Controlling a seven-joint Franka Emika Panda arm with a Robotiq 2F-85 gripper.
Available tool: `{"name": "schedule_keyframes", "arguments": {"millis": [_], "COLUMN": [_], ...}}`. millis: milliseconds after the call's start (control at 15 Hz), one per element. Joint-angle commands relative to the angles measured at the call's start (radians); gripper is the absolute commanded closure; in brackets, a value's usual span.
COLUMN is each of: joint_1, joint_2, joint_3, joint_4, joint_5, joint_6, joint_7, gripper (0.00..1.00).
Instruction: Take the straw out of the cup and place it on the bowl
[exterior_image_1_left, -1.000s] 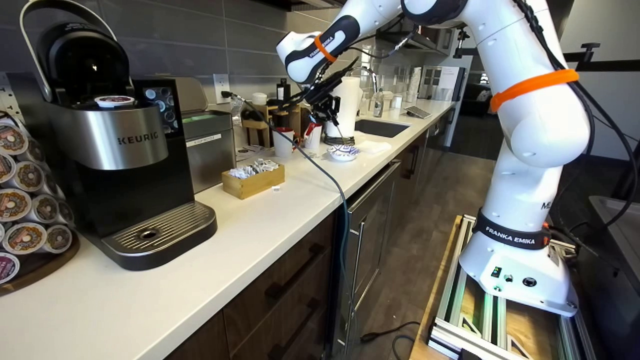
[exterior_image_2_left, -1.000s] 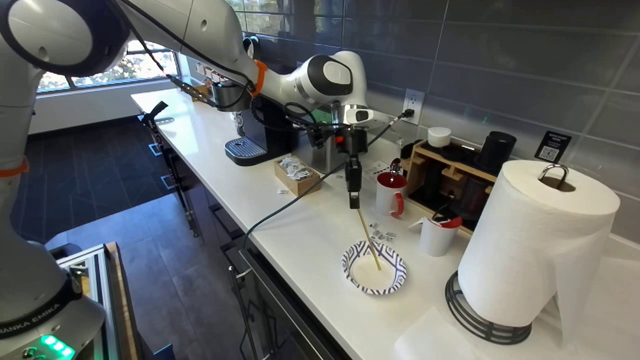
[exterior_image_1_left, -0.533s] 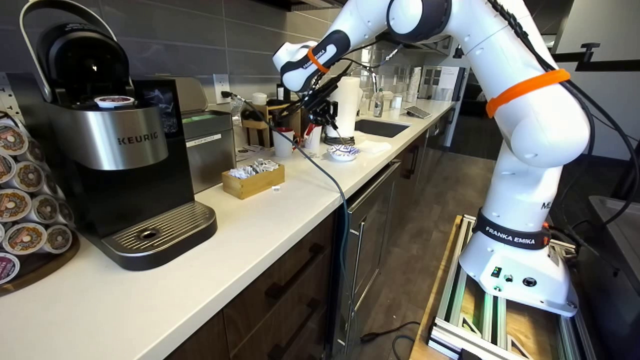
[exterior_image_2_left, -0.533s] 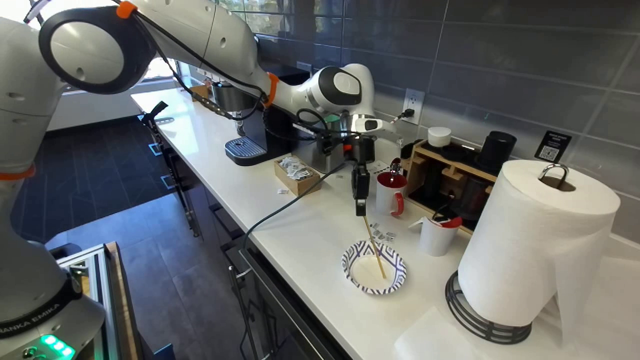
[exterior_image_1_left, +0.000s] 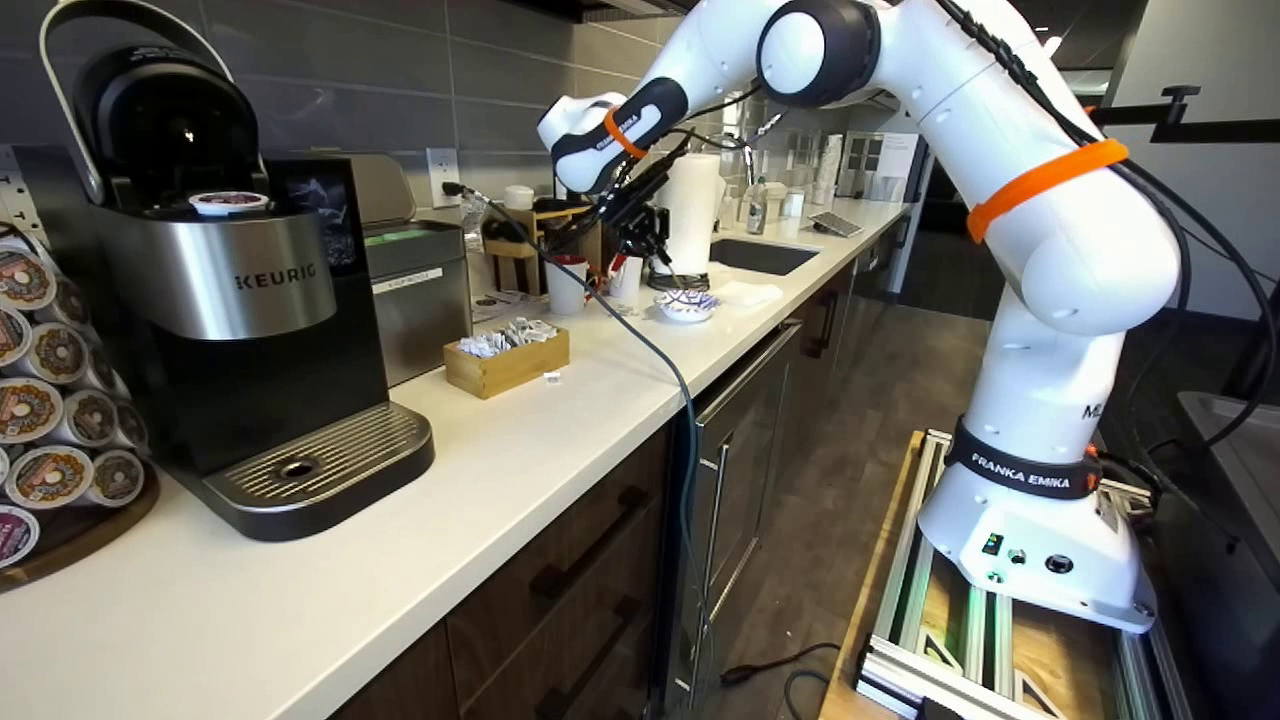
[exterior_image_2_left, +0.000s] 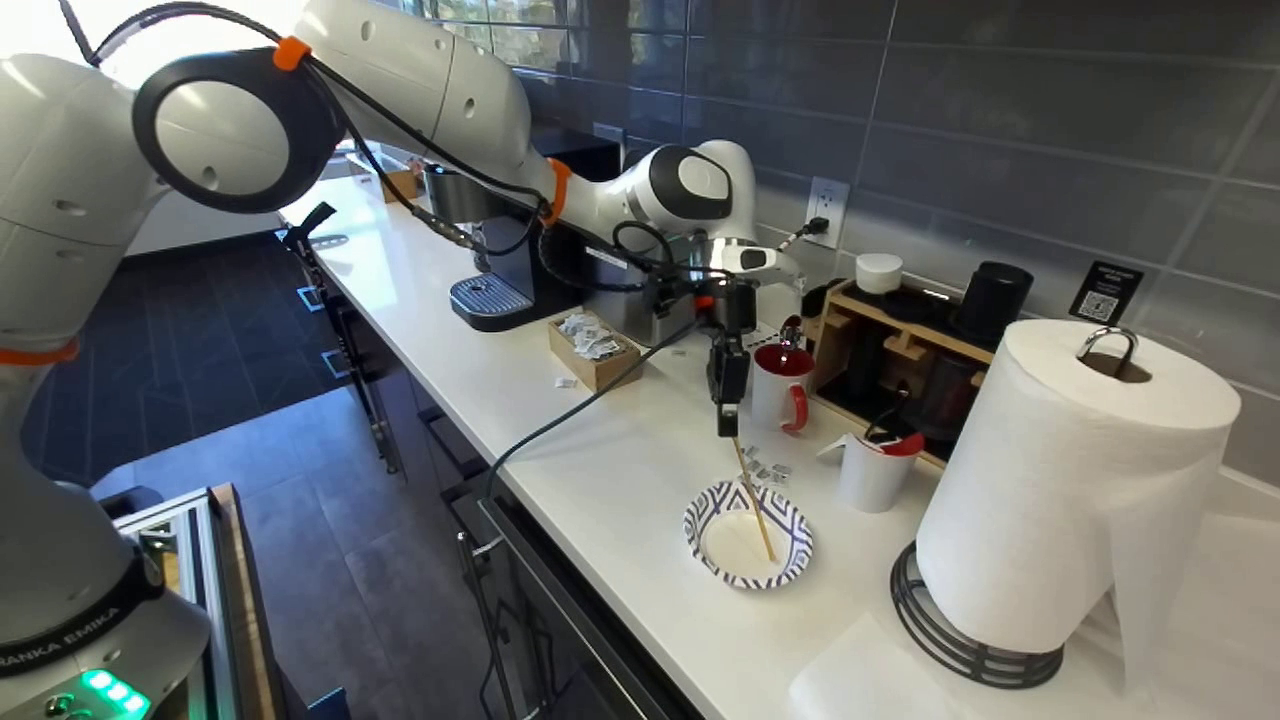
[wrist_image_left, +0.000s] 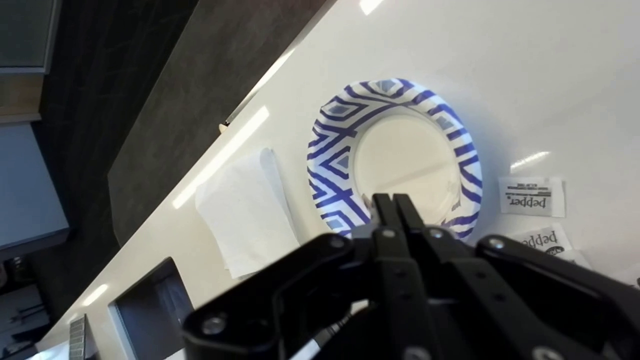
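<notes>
Straw (exterior_image_2_left: 753, 497) is slanting down from the gripper (exterior_image_2_left: 728, 425), whose tips are pinching its upper end in an exterior view. In the wrist view, the two fingers (wrist_image_left: 384, 212) are lying side by side, almost together, and the straw is hardly showing past them. Its lower end is pointing into the bowl (exterior_image_2_left: 728, 545), toward the pale floor inside the blue-patterned wall; whether it is touching there, I cannot tell. The bowl is sitting on the white counter (exterior_image_2_left: 620, 480), with pepper packets (wrist_image_left: 532, 196) lying just beside it and a white paper sheet (wrist_image_left: 247, 215) lying near its other side. Farther out, a white cup (exterior_image_2_left: 868, 480) with a red inside is standing near the bowl, and a white mug (exterior_image_2_left: 772, 398) with a red handle is standing past the gripper. A paper towel roll (exterior_image_2_left: 1060, 500) is standing beside the cup, near the sheet. Beyond these, a wooden box (exterior_image_1_left: 530, 363) is holding small white packets (exterior_image_1_left: 508, 337), a coffee machine (exterior_image_1_left: 280, 270) is standing well apart from the bowl, and a sink (exterior_image_1_left: 765, 256) is sitting in the counter near the roll.
</notes>
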Motion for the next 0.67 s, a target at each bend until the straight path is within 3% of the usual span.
{"name": "schedule_keyframes", "arguments": {"millis": [0,200,267,400,600], "joint_1": [0.005,0.003,0.001,-0.001,-0.002], "joint_2": [0.061,0.09,0.099,0.114,0.133], "joint_3": [-0.018,-0.022,-0.022,-0.024,-0.026], "joint_4": [0.081,0.115,0.125,0.146,0.172], "joint_5": [0.024,0.026,0.027,0.029,0.029], "joint_6": [-0.064,-0.102,-0.11,-0.129,-0.144], "joint_7": [-0.046,-0.068,-0.076,-0.087,-0.1], "gripper": [0.99,0.99,0.72,0.64,0.42]}}
